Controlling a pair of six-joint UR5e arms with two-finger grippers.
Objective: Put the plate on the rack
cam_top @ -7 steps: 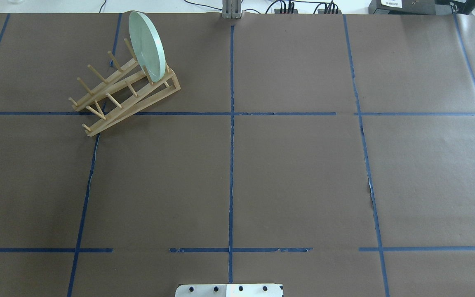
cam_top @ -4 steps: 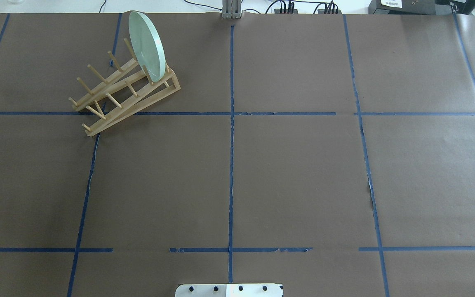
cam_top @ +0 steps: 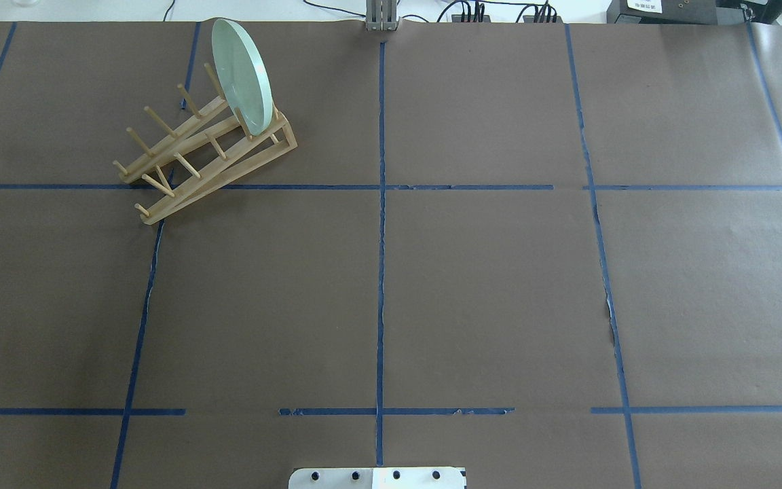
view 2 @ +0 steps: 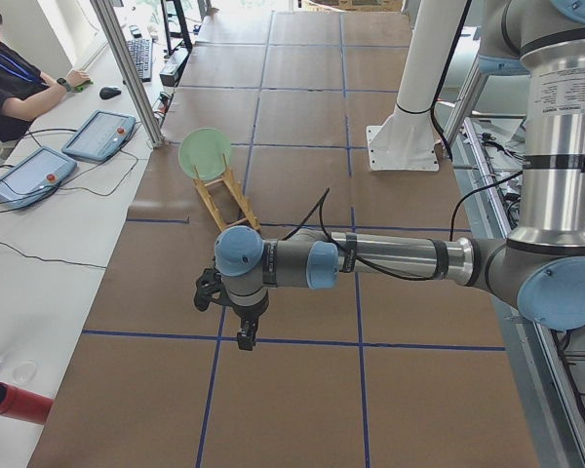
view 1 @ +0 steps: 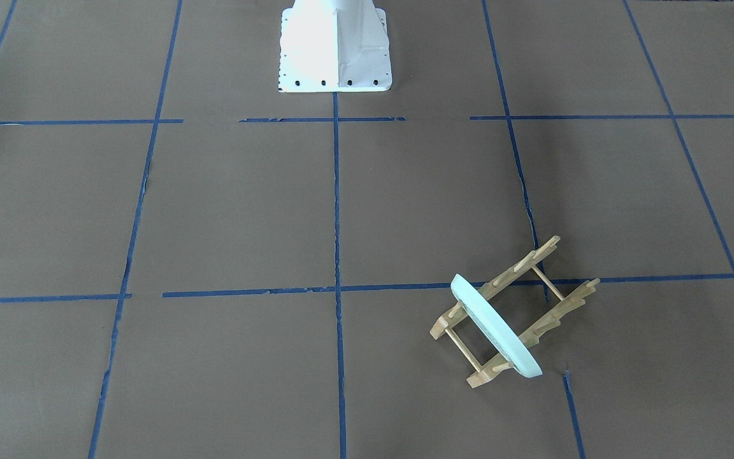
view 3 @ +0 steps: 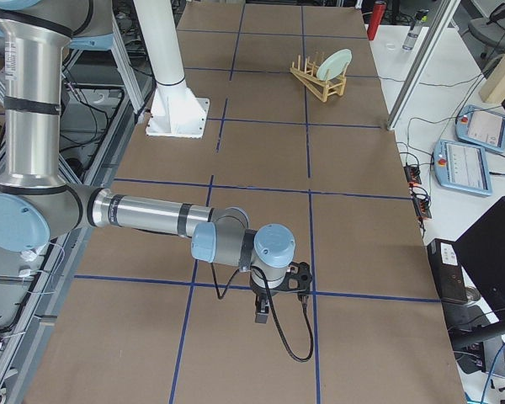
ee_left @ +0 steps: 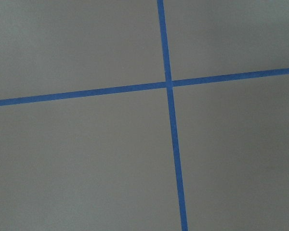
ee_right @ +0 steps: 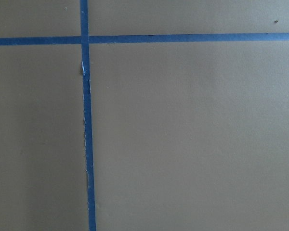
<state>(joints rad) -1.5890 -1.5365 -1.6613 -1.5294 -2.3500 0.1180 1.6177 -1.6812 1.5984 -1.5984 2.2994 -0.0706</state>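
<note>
The pale mint-green plate [cam_top: 241,75] stands on edge between the pegs at the far end of the light wooden rack [cam_top: 288,141], at the table's far left. Both also show in the front-facing view, plate [view 1: 497,335] in rack [view 1: 480,377], and in the left view, plate [view 2: 205,154] on rack [view 2: 244,205]. My left gripper [view 2: 244,336] hangs over the table's left end, far from the rack; I cannot tell if it is open. My right gripper [view 3: 263,316] hangs over the right end; I cannot tell its state either. Both wrist views show only brown paper and blue tape.
The table is covered in brown paper with a blue tape grid. The robot's white base [view 1: 335,44] stands at the near middle edge. A person [view 2: 10,83] sits at a side desk with tablets [view 2: 97,135] beyond the table's far edge.
</note>
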